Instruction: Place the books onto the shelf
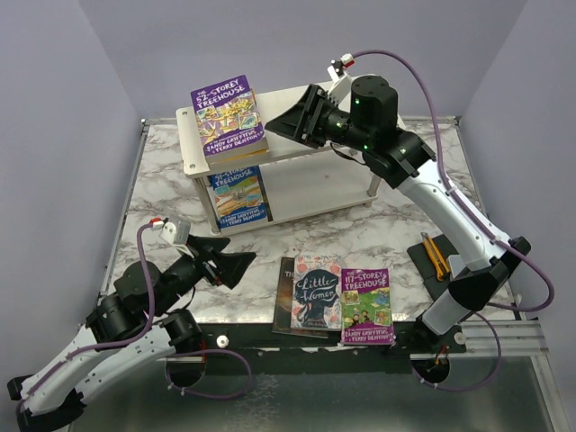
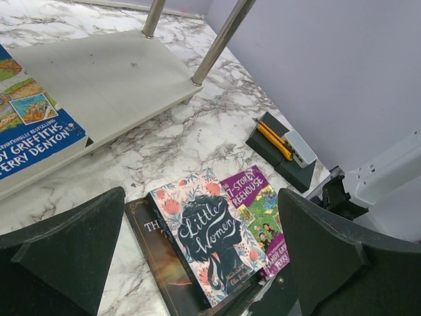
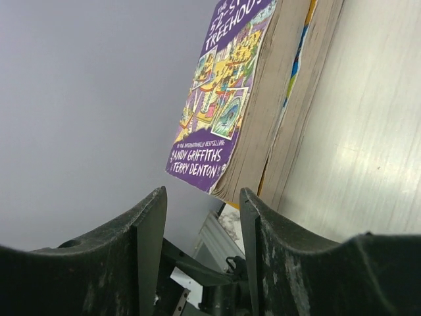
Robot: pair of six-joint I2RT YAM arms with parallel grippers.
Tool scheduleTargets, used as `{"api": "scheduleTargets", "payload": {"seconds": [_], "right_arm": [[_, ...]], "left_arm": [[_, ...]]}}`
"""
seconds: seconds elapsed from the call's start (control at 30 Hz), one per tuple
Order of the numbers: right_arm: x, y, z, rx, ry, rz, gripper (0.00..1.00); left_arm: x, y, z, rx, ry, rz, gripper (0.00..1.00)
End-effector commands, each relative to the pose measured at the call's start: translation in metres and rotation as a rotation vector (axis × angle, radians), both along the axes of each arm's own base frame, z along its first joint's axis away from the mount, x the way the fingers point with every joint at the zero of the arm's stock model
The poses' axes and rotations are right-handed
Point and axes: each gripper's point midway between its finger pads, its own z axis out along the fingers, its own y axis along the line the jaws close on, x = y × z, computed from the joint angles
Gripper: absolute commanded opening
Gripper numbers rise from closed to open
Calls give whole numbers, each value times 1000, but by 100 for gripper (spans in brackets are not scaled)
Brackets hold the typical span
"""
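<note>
Shelf [image 1: 315, 184] holds 52-Storey Treehouse [image 1: 228, 117] and a blue book [image 1: 238, 198]; Little Women [image 1: 315, 292], 117-Storey Treehouse [image 1: 366, 304] and a brown book [image 1: 283, 301] are left to shelve, my left end effector [image 1: 239, 261] and right end effector [image 1: 274, 124] both spread, empty.

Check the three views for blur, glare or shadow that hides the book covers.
Top external: evenly lit, sharp, only soft shadow under the shelf. Left wrist: Little Women crisp, the gripper fingers dark and featureless. Right wrist: view rolled sideways, mild sheen on the shelf board, the purple Treehouse book legible.
</note>
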Motion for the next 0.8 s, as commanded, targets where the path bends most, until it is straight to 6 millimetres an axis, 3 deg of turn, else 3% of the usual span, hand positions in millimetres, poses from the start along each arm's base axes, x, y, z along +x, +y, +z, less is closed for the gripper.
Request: {"api": "scheduleTargets", "payload": {"seconds": [0.0, 0.1, 0.17, 0.33, 0.53, 0.67, 0.77], "right_arm": [[7, -22, 1, -71, -63, -91, 52], [5, -29, 4, -87, -92, -113, 52], [5, -35, 4, -101, -109, -129, 52], [-1, -46, 3, -122, -136, -146, 52], [-11, -60, 1, -145, -166, -165, 52], [-16, -70, -3, -166, -180, -181, 52], [-19, -74, -6, -179, -187, -185, 52]], "left_arm": [[5, 1, 1, 19, 4, 22, 99], [5, -7, 15, 29, 4, -3, 99], [4, -14, 34, 32, -10, -36, 99], [14, -27, 101, 44, -105, -49, 99], [55, -32, 171, 98, -194, 110, 99], [88, -17, 211, 159, -251, 312, 98], [113, 3, 226, 228, -263, 511, 97]]}}
